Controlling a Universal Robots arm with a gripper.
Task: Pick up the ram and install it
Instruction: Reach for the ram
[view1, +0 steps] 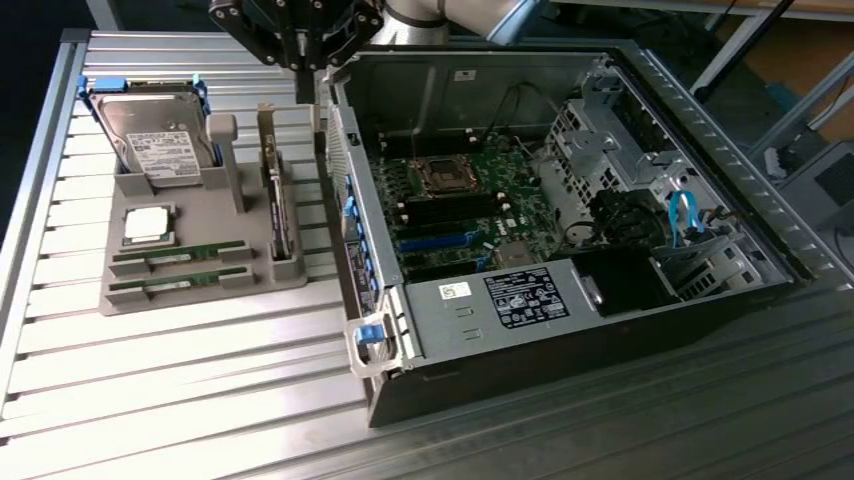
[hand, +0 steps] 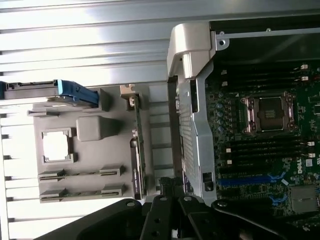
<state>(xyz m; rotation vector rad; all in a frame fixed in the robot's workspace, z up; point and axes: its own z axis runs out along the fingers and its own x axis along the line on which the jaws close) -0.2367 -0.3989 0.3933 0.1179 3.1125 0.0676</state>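
Gripper hung high over the slatted table, by the tray corner nearest the pc case at the hdd end; fingers were closed together w/ nothing between them, and it touched nothing. Grey tray sat on the table just beside the case's side wall. Tray contents: hard drive in a blue carrier, leaning upright at one end; square silver cpu flat in a recess by the tray edge away from the case; expansion card standing on edge in a long slot along the case-side edge. First ram stick and second ram stick lay seated in two parallel slots at the tray end opposite the hdd, the second nearest that end edge, the two side by side but apart, both well apart from the gripper. Pc case lay open on its side. Inside: green mobo w/ cpu socket near its middle, psu w/ a label at the case end toward the ext. camera, and a blue cable by the drive cage. Wrist cam had the gripper over the tray/case gap, w/ both ram sticks, cpu and card in their places.
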